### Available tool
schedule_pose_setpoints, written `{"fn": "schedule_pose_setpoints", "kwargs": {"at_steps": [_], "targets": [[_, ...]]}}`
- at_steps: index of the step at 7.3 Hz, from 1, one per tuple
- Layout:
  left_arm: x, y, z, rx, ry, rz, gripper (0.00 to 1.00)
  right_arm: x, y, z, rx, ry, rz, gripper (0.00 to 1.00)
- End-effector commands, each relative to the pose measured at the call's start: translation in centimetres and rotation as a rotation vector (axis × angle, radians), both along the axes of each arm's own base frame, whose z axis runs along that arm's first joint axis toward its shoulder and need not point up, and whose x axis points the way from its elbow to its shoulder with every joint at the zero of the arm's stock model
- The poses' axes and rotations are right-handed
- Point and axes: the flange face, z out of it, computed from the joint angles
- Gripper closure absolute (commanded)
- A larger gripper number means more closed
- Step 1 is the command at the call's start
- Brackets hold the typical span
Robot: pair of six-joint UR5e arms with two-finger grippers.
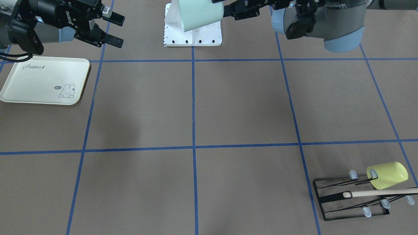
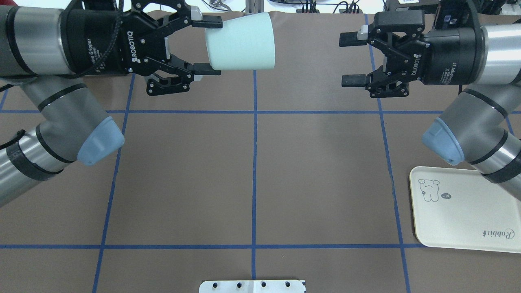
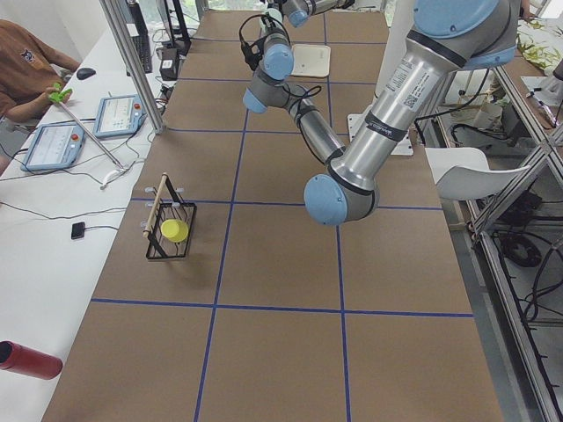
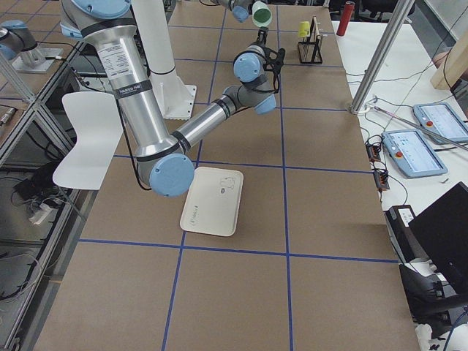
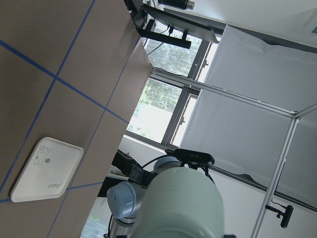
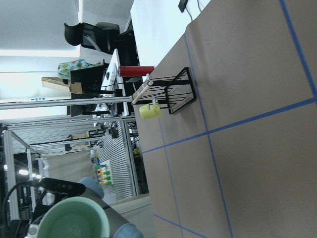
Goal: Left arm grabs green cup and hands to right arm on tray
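Note:
My left gripper [image 2: 207, 46] is shut on the base end of the pale mint-green cup [image 2: 241, 41]. It holds the cup on its side, high above the table, with the mouth towards my right gripper [image 2: 350, 60]. The right gripper is open and empty, level with the cup and a short gap from its mouth. The cup also shows in the front view [image 1: 199, 13], in the left wrist view [image 5: 181, 203], and mouth-on in the right wrist view [image 6: 74, 220]. The cream rabbit tray [image 2: 464, 211] lies flat and bare under the right arm, near the robot's side [image 1: 45, 80].
A black wire rack [image 1: 351, 199] with a wooden dowel holds a yellow-green cup [image 1: 387, 175] at the far left part of the table. A white mount plate [image 1: 192, 36] sits at the robot's base. Blue tape lines grid the brown table.

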Motion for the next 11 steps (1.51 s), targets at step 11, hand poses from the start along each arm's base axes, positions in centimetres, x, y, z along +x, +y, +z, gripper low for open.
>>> {"fn": "schedule_pose_setpoints", "kwargs": {"at_steps": [11], "targets": [[7.3,2.9,-7.4,-0.081,0.119,0.033,1.0,-2.5,3.6,0.6,0.027,-0.177,-0.058,0.13]]}}
